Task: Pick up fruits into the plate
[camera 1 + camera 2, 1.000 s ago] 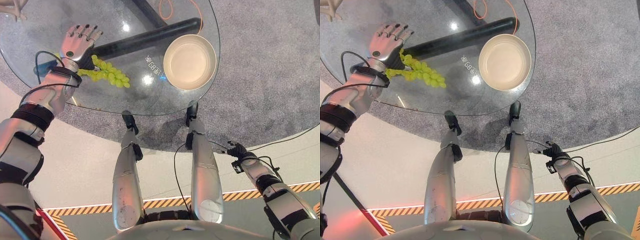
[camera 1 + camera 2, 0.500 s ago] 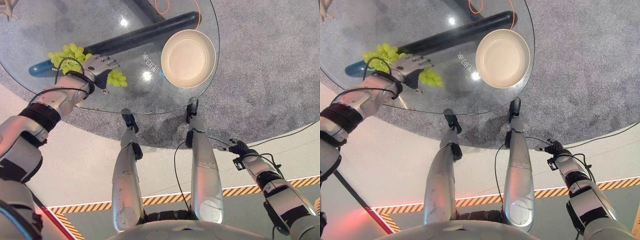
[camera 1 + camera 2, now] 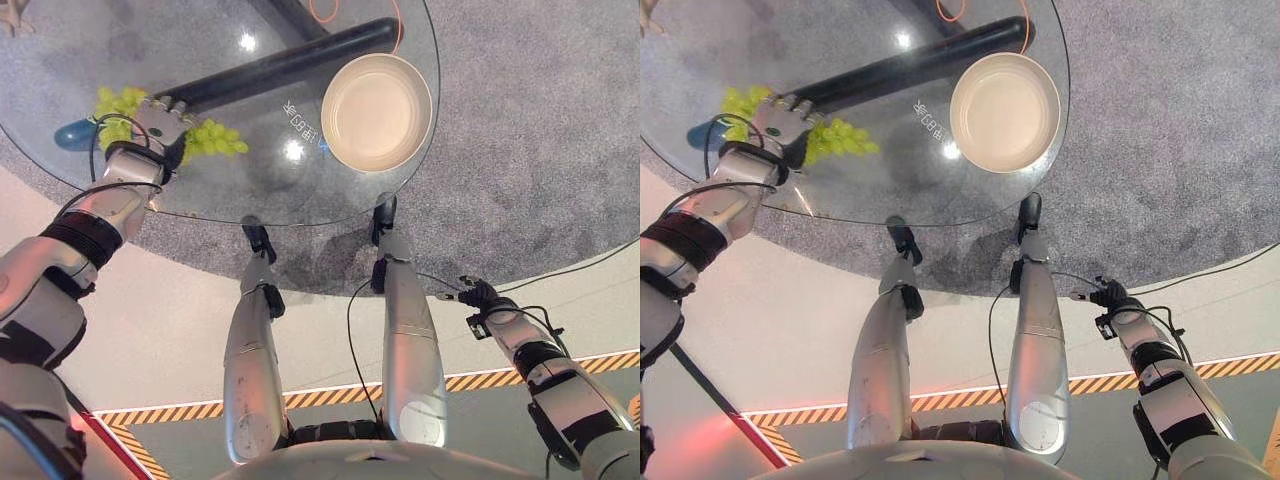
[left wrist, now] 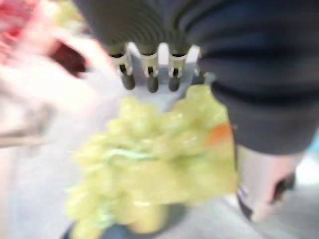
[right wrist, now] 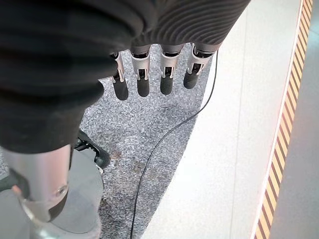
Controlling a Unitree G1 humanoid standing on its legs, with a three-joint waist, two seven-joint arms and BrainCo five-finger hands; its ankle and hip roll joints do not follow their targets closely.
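the left hand (image 3: 158, 122) sits on the grapes (image 3: 213, 141) at the left side of the glass table (image 3: 120, 200), fingers spread open over the middle of the bunch so that green shows on both sides of the knuckles; the left wrist view has the fruit (image 4: 154, 164) bunched right under the dark fingertips (image 4: 152, 83), though whether it is grasped and off the glass yet i cannot tell. the plate (image 3: 377, 112) is empty and lies well apart, across the table toward the right rim. a dark bar (image 3: 290, 65) runs under the glass between the two. to do this step well, i would close the fingers on the stem or the thick middle before lifting, since loose ends hang out both sides and could tear off or drag. lift straight up first, then carry across and lower over the plate's centre before opening. the right hand (image 3: 1110, 297) hangs low by the floor, fingers straight and relaxed, holding nothing.
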